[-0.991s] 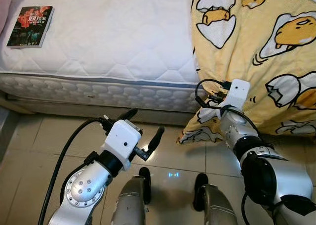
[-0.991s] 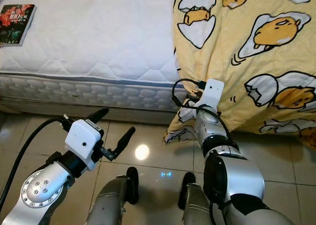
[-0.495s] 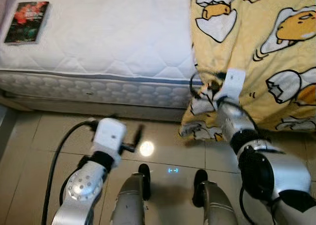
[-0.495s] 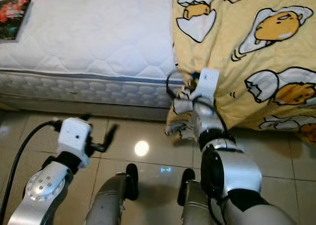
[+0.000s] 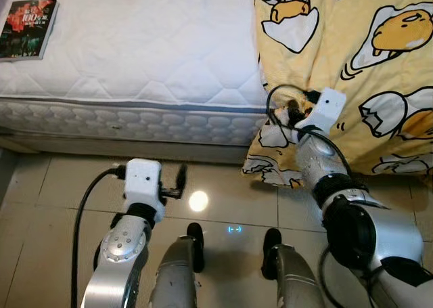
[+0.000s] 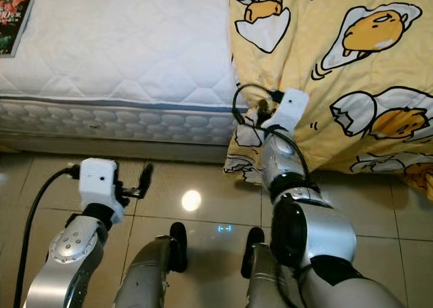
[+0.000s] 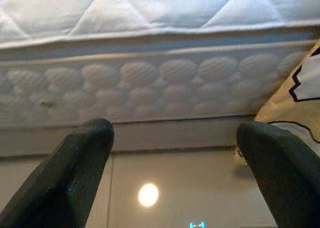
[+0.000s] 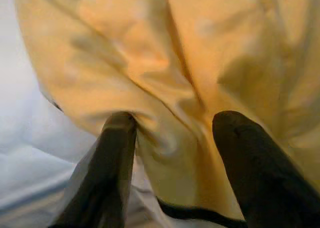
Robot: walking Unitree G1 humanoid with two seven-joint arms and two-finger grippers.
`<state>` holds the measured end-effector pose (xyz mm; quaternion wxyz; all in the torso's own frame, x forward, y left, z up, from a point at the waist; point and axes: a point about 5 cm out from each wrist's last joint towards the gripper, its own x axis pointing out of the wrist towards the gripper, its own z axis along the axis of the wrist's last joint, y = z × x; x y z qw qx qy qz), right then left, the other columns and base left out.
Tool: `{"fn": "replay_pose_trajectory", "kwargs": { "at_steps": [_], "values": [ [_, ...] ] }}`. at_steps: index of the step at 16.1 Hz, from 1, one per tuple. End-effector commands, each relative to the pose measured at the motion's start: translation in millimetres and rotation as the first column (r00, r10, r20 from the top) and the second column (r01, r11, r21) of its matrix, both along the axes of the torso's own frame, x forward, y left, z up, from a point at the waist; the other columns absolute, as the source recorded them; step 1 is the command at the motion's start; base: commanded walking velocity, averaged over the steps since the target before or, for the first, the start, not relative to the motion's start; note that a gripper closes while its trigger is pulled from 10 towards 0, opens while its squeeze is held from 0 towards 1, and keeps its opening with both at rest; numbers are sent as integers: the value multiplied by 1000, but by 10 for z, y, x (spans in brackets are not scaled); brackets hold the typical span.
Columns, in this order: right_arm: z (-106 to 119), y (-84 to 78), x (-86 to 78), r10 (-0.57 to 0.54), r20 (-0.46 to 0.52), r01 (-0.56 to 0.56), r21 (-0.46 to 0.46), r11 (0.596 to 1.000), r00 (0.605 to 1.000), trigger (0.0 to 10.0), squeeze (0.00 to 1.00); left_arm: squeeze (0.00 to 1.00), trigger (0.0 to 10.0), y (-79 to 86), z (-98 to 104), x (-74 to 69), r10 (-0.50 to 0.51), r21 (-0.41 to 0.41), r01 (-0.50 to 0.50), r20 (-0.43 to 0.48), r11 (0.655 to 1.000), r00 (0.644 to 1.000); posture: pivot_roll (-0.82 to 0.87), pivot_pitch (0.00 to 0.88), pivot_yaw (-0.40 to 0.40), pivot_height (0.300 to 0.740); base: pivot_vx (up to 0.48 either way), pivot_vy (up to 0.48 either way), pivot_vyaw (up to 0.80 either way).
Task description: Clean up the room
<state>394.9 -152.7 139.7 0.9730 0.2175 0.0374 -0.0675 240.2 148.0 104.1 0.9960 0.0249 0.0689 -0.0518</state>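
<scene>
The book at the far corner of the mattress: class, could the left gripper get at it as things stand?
Probably not without stepping closer. The left gripper hangs low over the floor, below the mattress edge, while the book lies far back.

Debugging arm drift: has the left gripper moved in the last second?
Yes. The left gripper has swung to the robot's left and back, away from the blanket corner, over the floor below the mattress edge.

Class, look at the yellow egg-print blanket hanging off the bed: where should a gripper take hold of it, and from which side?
Grip the blanket at its bunched hanging corner by the mattress edge, coming from the floor side. The folds there give the fingers cloth to pinch; the right gripper already straddles one.
</scene>
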Motion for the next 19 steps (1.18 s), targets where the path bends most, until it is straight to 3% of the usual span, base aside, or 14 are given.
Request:
{"fn": "replay_pose_trajectory", "kwargs": {
  "at_steps": [1,5,6,7,9,11,13,16,19],
  "values": [
    [37,37,11,3,30,-5,53,999,1000,10000,1000,0,10000,54,-73,-47,29,9,-29,-24,1000,999,328,432,101,740,0,0,0],
    [195,298,67,125,89,-127,17,992,988,10000,1000,0,10000,-43,-56,-58,-19,28,19,-3,999,1000,323,440,97,740,0,0,0],
    [228,325,75,141,90,-136,-50,989,986,10000,1000,0,10000,-58,-53,-61,-23,36,23,3,999,1000,320,442,95,740,0,0,0],
    [245,336,78,143,89,-134,-102,986,986,10000,0,0,10000,-80,-49,-64,-40,50,40,9,998,999,310,441,89,740,0,0,0],
    [274,342,82,151,101,-135,-155,979,983,10000,0,0,10000,-109,-46,-51,-56,65,55,19,996,998,300,437,81,740,0,0,0],
    [446,328,107,138,184,-90,-246,965,973,10000,0,0,10000,-178,-47,-12,-107,107,102,35,989,994,264,409,61,740,0,0,0],
    [487,189,88,89,244,-25,-255,967,966,10000,0,0,10000,-262,-103,91,-124,152,117,39,981,992,206,364,34,740,0,0,0],
    [424,103,21,94,284,0,-314,949,954,10000,0,0,10000,-299,-172,225,-125,193,120,13,974,992,138,293,-1,740,0,0,0],
    [316,-77,-127,80,334,61,-392,918,939,10000,0,0,10000,-319,-156,404,-105,182,96,40,979,994,82,215,-24,740,0,0,0]
  ]
}}
